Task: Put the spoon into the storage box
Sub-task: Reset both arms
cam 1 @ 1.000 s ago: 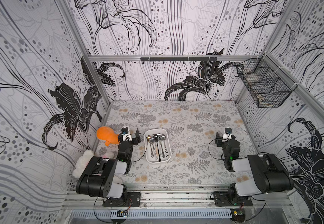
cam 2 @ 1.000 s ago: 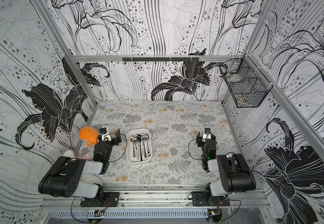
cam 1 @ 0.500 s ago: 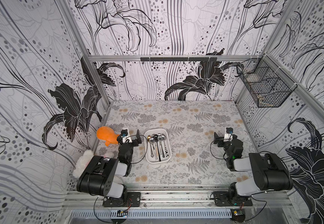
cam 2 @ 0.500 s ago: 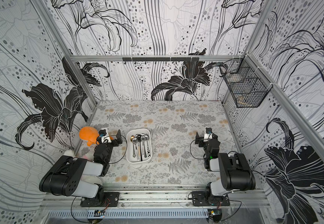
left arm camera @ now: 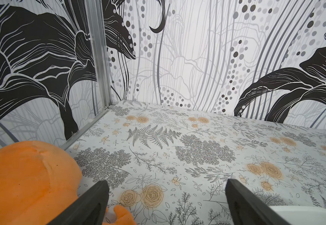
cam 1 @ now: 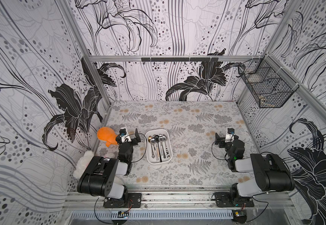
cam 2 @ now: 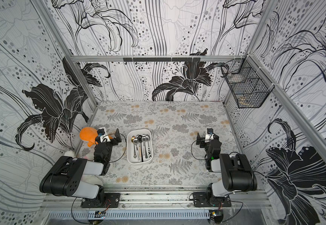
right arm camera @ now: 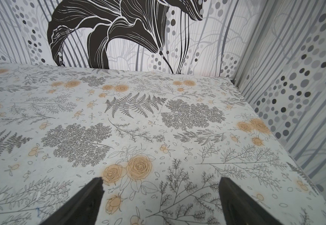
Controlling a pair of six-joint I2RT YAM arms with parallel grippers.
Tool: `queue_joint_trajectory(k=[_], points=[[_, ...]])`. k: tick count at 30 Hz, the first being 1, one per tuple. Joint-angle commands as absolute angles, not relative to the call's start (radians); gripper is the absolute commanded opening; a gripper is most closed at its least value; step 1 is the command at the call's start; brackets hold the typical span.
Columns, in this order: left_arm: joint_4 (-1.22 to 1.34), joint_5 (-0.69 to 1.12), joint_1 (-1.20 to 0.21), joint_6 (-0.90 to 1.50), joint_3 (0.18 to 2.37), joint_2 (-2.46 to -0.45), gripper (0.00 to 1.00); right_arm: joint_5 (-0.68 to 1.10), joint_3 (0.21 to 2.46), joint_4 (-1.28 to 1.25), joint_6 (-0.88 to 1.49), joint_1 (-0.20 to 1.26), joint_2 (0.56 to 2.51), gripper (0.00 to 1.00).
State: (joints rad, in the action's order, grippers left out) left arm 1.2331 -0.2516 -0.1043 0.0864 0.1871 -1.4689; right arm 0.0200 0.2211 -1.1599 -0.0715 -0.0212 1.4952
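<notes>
White shallow storage box [cam 1: 151, 158] — metal spoons [cam 1: 159, 145] side by side inside, bowls at far end

Orange soft toy [cam 1: 105, 134], white plush [cam 1: 82, 162], black wire basket [cam 1: 265, 86] on wall

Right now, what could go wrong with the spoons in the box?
1. The left arm's open jaws sit right beside the orange soft toy; a move could nudge or snag it.
2. The storage box lies close to that arm; a swing might bump it and rattle the spoons.
</notes>
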Motion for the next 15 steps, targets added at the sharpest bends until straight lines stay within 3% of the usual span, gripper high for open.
queue_joint_trajectory(k=[1,15], points=[[1.251,-0.264,-0.100,0.097,0.199,-1.476,0.98,0.032,0.235,-1.166,-0.071,-0.025,1.499,0.97],[1.252,-0.264,-0.100,0.097,0.199,-1.476,0.98,0.032,0.241,-1.156,-0.071,-0.025,1.500,0.97]])
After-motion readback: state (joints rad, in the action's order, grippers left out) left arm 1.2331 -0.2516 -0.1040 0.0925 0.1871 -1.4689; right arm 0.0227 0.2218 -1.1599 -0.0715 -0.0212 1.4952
